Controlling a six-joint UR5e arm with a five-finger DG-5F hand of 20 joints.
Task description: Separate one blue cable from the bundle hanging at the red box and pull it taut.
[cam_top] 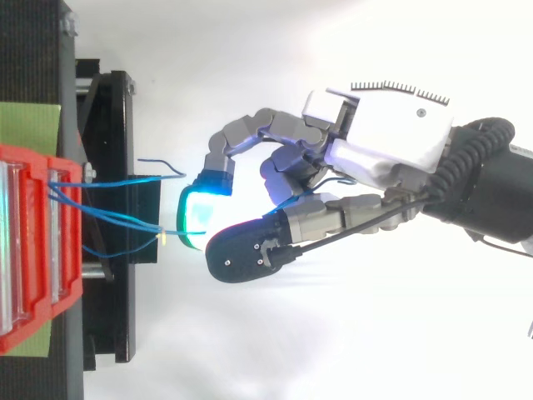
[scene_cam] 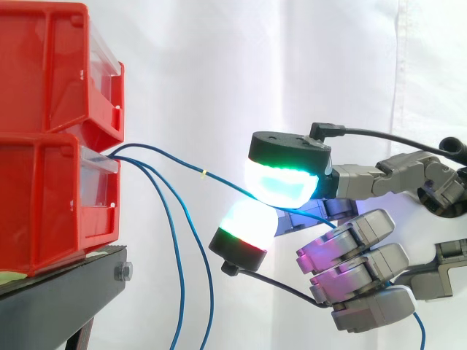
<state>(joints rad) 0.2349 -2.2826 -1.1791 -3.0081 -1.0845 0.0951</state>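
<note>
**Grasp.** The robot hand (scene_cam: 350,240) pinches one thin blue cable (scene_cam: 175,159) between opposed glowing fingertip pads (scene_cam: 281,184). Its other fingers are folded back, with the strand's free end running in among them.

**Position.** The cable leaves the front slot of the lower red plastic bin (scene_cam: 44,197) and passes out beyond the right edge of the black stand (scene_cam: 58,292). It reaches the pads in a shallow bow, so it is judged separated but not fully taut.

**Remainder.** The other blue cables (scene_cam: 179,255) hang slack off that edge, apart from the held one, so the pinch isolates a single strand.

**Markings.** A small yellow band (scene_cam: 205,173) rings the held cable. It appears blank, though it is too small to be sure.
</note>
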